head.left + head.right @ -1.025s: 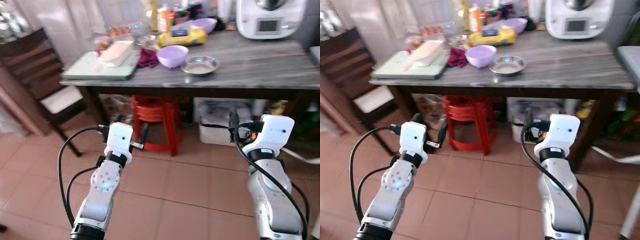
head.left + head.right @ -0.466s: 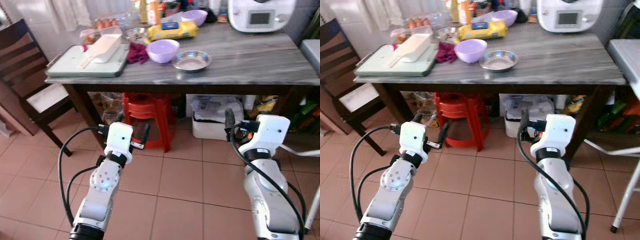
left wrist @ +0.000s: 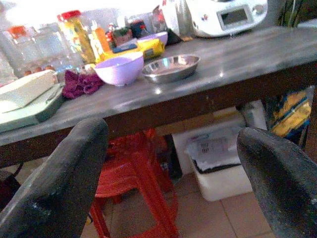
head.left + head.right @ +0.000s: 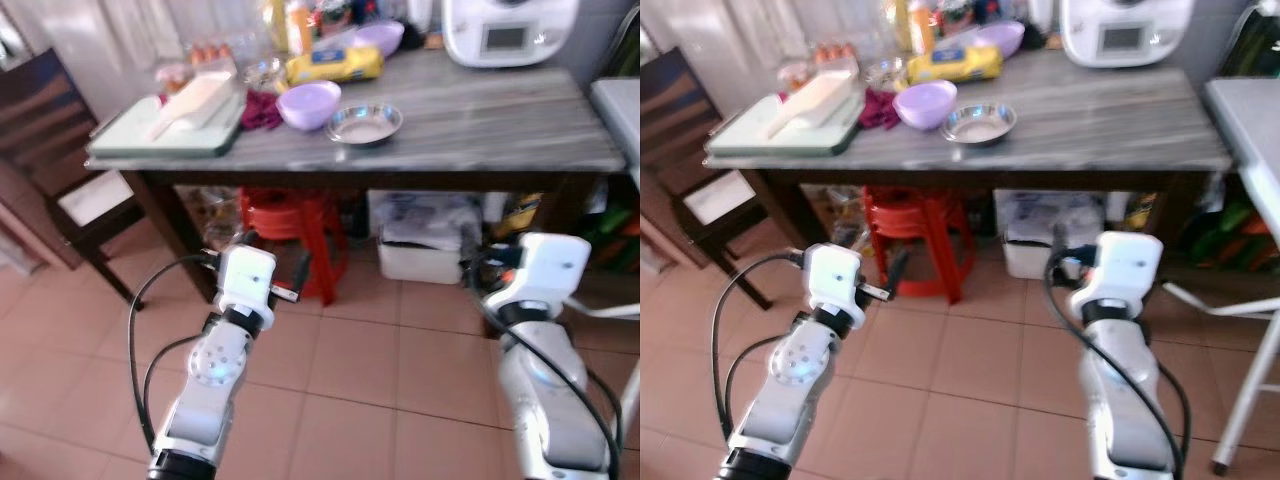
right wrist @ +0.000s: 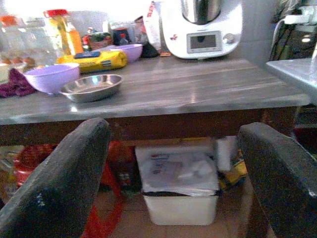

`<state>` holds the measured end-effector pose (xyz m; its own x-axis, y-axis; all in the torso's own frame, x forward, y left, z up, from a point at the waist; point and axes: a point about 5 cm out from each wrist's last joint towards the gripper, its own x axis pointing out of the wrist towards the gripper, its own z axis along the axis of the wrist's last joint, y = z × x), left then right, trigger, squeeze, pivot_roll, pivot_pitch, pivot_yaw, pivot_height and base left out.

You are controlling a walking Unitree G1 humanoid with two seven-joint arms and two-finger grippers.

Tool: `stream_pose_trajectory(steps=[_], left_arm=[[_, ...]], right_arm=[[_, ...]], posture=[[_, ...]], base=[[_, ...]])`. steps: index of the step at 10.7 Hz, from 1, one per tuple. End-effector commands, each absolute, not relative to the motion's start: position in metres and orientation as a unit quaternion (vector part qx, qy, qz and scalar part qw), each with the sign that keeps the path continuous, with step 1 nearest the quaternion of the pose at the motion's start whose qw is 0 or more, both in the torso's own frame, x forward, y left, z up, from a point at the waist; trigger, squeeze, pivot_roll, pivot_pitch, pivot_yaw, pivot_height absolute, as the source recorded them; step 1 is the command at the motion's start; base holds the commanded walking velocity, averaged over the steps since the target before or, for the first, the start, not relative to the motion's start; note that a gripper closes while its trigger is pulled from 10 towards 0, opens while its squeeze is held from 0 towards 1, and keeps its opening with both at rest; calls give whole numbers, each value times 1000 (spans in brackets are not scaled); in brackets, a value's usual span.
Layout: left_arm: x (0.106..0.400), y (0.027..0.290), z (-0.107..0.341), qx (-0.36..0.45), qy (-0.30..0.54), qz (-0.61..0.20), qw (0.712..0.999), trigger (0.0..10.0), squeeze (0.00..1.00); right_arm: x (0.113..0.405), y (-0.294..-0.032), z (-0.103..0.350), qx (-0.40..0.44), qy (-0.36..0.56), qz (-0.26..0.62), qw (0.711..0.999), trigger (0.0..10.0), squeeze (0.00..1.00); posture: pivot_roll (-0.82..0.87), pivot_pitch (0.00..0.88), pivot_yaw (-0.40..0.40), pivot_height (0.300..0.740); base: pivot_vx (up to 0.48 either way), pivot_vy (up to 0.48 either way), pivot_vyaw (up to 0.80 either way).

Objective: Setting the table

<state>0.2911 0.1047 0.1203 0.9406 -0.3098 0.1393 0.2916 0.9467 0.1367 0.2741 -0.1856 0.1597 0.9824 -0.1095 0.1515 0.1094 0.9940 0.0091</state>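
A grey stone-topped table (image 4: 480, 110) stands ahead of me. On it are a purple bowl (image 4: 309, 103), a shallow steel bowl (image 4: 364, 123), a second purple bowl (image 4: 378, 37) further back, and a pale green tray (image 4: 165, 128) bearing a white container (image 4: 190, 100). Both arms are raised low in front of the table, over the floor. My left gripper (image 4: 272, 262) is open and empty, its fingers (image 3: 59, 183) wide apart. My right gripper (image 4: 482, 262) is open and empty too, with its fingers (image 5: 59, 183) spread.
A white kitchen appliance (image 4: 508, 30), a yellow packet (image 4: 333, 65), a maroon cloth (image 4: 262, 108) and bottles crowd the table's back. Red stools (image 4: 300, 225) and a white box (image 4: 425, 250) sit under it. A dark chair (image 4: 60, 150) stands left, a white table (image 4: 1250, 110) right.
The whole picture has shifted and is slightly blurred, so the camera has moved. Both arms hold the same raised pose with fingers open.
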Motion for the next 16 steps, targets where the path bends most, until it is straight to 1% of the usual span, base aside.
stream_pose_trajectory(steps=[1,2,4,7,16], left_arm=[[291,116,119,65,-76,-141,985,10000,0],[292,115,119,65,-76,-144,985,10000,0],[292,115,119,66,-75,-144,984,10000,0],[291,116,119,67,-75,-146,984,10000,0],[290,116,118,68,-72,-150,984,10000,0]], right_arm=[[276,-176,160,10,-75,-39,996,10000,0],[276,-176,160,9,-75,-39,996,10000,0],[276,-177,160,9,-74,-38,996,10000,0],[276,-176,160,10,-73,-38,997,10000,0],[276,-173,156,13,-69,-37,997,10000,0]], posture=[[-153,68,115,740],[-154,68,114,740],[-153,69,114,740],[-152,69,116,740],[-143,79,123,740]], base=[[0,-307,0],[0,-311,-413],[0,-311,0],[0,-311,-704],[0,-310,0]])
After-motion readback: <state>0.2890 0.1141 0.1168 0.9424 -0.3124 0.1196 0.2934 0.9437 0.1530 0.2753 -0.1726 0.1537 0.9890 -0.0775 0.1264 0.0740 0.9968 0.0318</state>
